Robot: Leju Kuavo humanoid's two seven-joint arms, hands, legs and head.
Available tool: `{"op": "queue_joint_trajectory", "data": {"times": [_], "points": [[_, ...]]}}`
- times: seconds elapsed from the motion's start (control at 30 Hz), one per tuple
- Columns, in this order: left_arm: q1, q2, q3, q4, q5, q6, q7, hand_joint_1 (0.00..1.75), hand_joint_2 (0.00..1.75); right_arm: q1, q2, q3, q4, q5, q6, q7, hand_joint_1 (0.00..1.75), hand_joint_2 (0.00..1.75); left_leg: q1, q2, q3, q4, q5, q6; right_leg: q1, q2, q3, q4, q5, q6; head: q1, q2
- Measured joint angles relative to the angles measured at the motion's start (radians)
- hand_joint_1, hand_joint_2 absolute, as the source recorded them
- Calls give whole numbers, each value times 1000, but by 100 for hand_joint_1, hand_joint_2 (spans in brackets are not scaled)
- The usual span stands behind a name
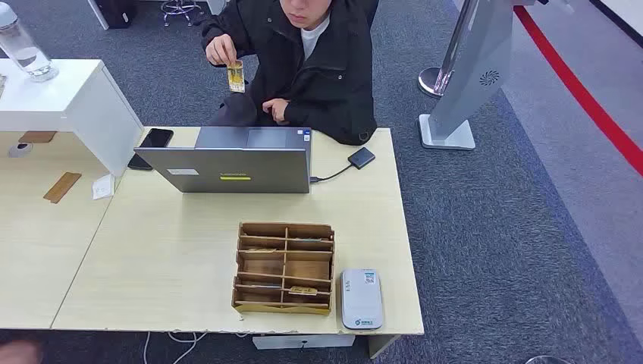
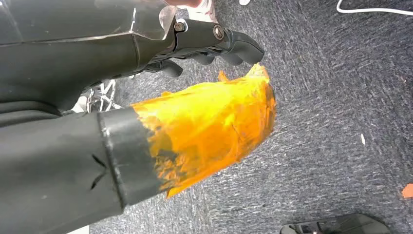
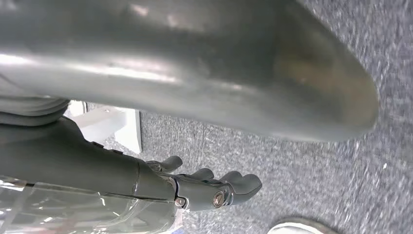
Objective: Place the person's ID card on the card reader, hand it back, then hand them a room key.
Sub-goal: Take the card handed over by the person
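Observation:
Across the desk a person in a black jacket holds up the ID card (image 1: 236,76) between their fingers. The white card reader (image 1: 361,298) lies at the desk's near right edge. Beside it, to the left, stands a wooden compartment box (image 1: 283,267) with room key cards in its slots. My left hand (image 2: 195,112), its thumb wrapped in orange tape, hangs over the carpet and holds nothing. My right hand (image 3: 160,180) also hangs over the carpet with nothing in it, its dark fingers (image 3: 234,183) apart from the thumb.
An open grey laptop (image 1: 235,159) stands at the far middle of the desk (image 1: 152,258), wired to a small black box (image 1: 362,158). A phone (image 1: 152,144) lies left of the laptop. A white raised counter (image 1: 68,98) with a water bottle (image 1: 24,47) stands at far left.

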Motion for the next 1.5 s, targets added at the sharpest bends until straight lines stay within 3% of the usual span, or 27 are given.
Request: {"op": "queue_joint_trajectory", "data": {"times": [0.07, 0.13, 0.2, 0.27, 0.33, 0.47, 0.53, 0.6, 0.67, 0.8, 0.93, 1.5], "points": [[-1, 0, 1, 0, -2, -1, -3, 0, 0, -1, -2, -3, 0, 0, 1, 0, 0, 0, 0, 0, 0, 0, 0, 0, 0, 0, 0, 0, 0, 0, 0, 0], [-2, 11, -2, -1, -52, -32, -62, 0, 0, -5, -7, -6, -1, 19, 18, 0, 0, 0, 0, 0, 0, 0, 0, 0, 0, 0, 0, 0, 0, 0, 0, 0], [-4, 57, -45, -2, -158, -87, -206, 0, 0, -18, -14, -1, -3, 54, 55, 1, 0, 0, 1, 2, 0, 0, 1, -1, 2, 2, -1, 0, 1, -2, 0, 0], [-11, 119, -172, -2, -224, -109, -331, 0, 0, -44, -19, 7, -7, 72, 85, 5, 0, 0, 3, 7, 0, 0, 1, -3, 5, 6, -3, 0, 3, -4, 0, 0], [-19, 173, -394, -3, -221, -103, -382, 0, 0, -67, -20, 10, -15, 70, 95, 8, 0, 0, 3, 10, 1, 0, 2, -4, 5, 9, -5, 1, 3, -6, -1, 0], [-19, 251, -1008, -3, -188, -106, -425, 0, 0, -92, -21, 9, -28, 41, 95, -3, 0, 0, 4, 12, 0, -1, 2, -4, 5, 10, -5, 3, 3, -6, -1, 0], [-27, 280, -1250, -4, -170, -110, -439, 0, 0, -99, -22, 3, -34, 12, 101, -15, 0, 0, 6, 11, -1, -1, 1, -6, 6, 9, -5, 3, 0, -9, 1, 0], [-34, 303, -1396, -4, -161, -114, -452, 0, 0, -105, -24, -10, -38, -20, 108, -26, 0, 0, 7, 7, 1, -2, -1, -9, 7, 6, -3, 3, -4, -11, 2, 0], [-25, 321, -1489, -4, -159, -117, -462, 0, 0, -110, -27, -24, -41, -40, 111, -33, 0, 0, 7, 7, 4, -2, -3, -11, 7, 6, -1, 3, -4, -12, 2, 0], [-17, 342, -1601, -3, -157, -118, -463, 0, 0, -114, -32, -41, -43, -49, 114, -37, 0, 0, 7, 5, 3, -1, -2, -11, 9, 4, -2, 4, -3, -12, 2, 0], [-18, 352, -1654, -3, -156, -118, -463, 0, 0, -117, -33, -48, -44, -50, 115, -39, 0, 0, 8, 5, 3, -2, -3, -12, 10, 4, -2, 4, -5, -15, 2, 0], [-19, 357, -1700, -3, -154, -126, -463, 0, 0, -118, -33, -65, -47, -61, 114, -41, 0, 0, 7, 5, 4, -3, -3, -13, 10, 4, -1, 5, -5, -15, 2, 0]]}}
